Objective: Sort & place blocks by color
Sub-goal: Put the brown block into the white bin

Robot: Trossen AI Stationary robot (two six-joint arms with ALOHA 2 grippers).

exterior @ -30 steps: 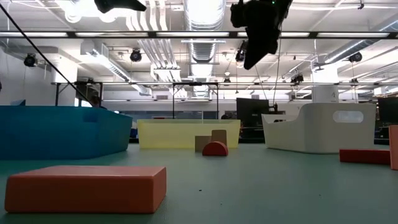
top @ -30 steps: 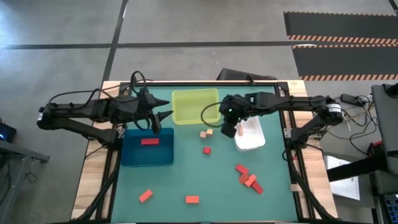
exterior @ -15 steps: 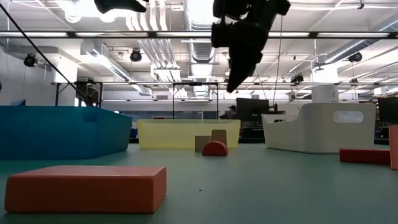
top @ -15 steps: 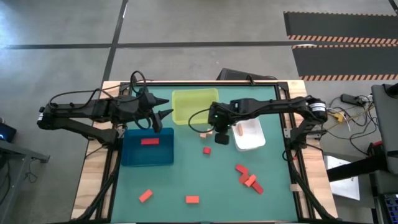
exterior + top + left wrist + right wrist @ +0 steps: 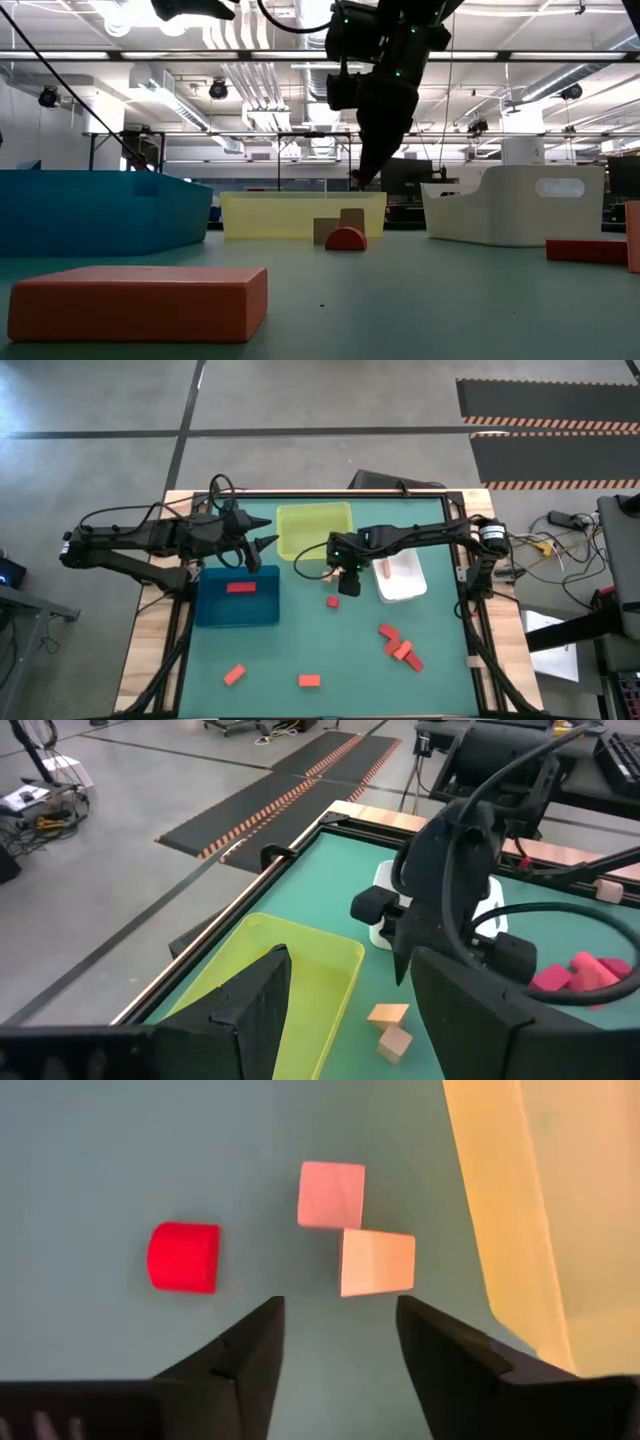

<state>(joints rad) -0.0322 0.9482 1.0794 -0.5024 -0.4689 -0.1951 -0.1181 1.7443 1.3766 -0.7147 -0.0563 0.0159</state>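
Note:
Two tan blocks [image 5: 332, 1193] [image 5: 377, 1262] lie touching on the green table beside the yellow-green tray [image 5: 314, 530]. A red half-round block [image 5: 184, 1257] rests on its flat side nearby. My right gripper [image 5: 345, 578] hangs open above them, pointing down, holding nothing; its fingers frame the blocks in the right wrist view. A pale pink block [image 5: 385, 570] lies in the white tray [image 5: 405, 588]. A red block [image 5: 240, 587] lies in the blue tray [image 5: 237, 610]. My left gripper [image 5: 265, 547] waits open, raised between the blue and yellow-green trays.
More red blocks lie on the table: a cluster at the near right [image 5: 400, 647], one at the near left [image 5: 234, 675] and one at the near middle [image 5: 309, 681]. The last shows as a red bar close to the low camera [image 5: 140, 300].
My right gripper has gone from over the white tray toward the table's left and downward. It now hangs above the tan blocks. The pale pink block stays in the white tray.

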